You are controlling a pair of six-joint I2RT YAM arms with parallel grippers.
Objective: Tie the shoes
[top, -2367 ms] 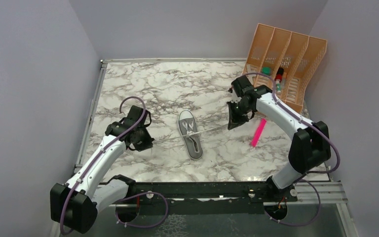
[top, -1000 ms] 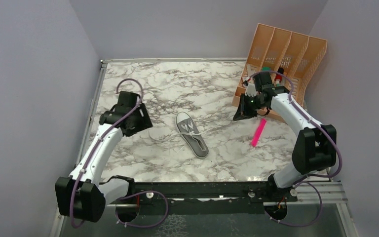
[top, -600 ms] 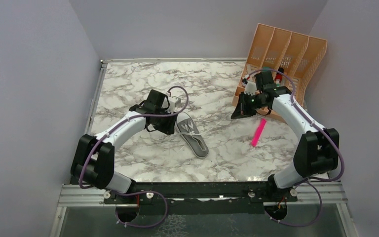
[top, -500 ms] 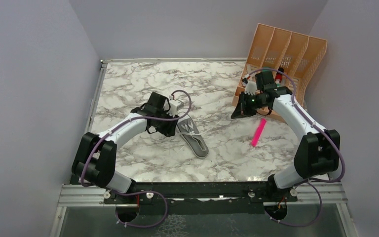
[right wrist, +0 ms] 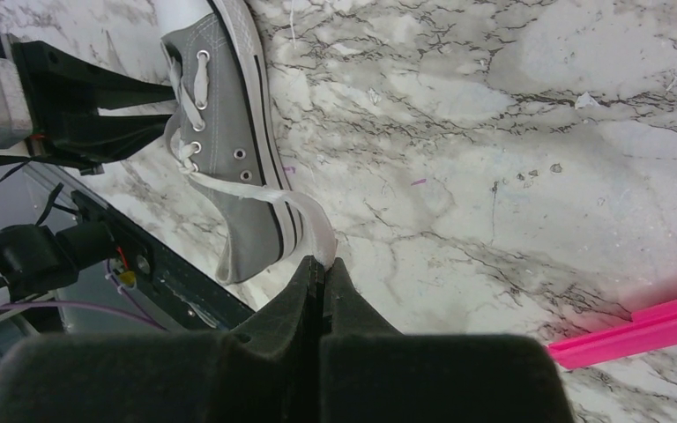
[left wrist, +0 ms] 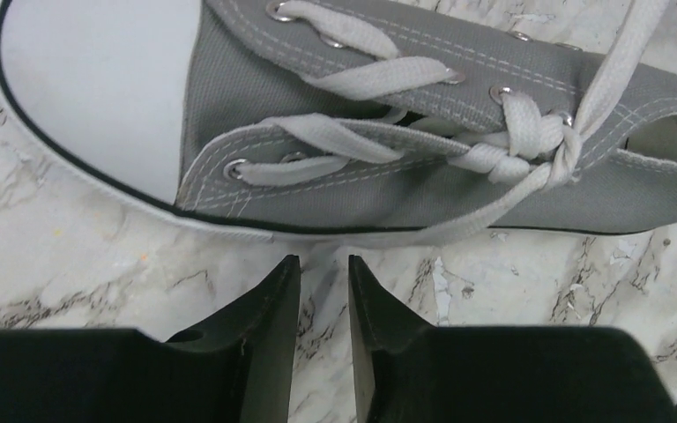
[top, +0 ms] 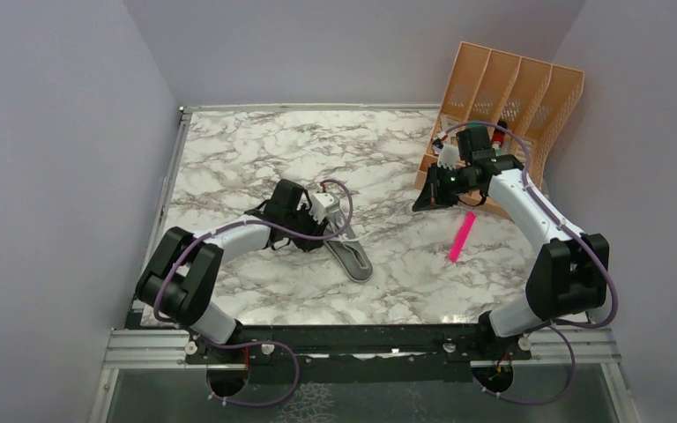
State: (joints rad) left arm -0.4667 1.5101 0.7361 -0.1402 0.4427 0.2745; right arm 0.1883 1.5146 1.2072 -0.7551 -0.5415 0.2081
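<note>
Orange rack (top: 529,88), small items (top: 499,134) inside

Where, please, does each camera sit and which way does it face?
Top external: above and behind the bases, looking down on the marble table; left arm and right arm show, the sneaker between them.
Left wrist: on the left arm, looking down past the left gripper, slightly open, at the sneaker's side.
Right wrist: on the right arm, looking across the table towards the sneaker; the right gripper is shut on a white lace.
Shared: all three show the sneaker.
</note>
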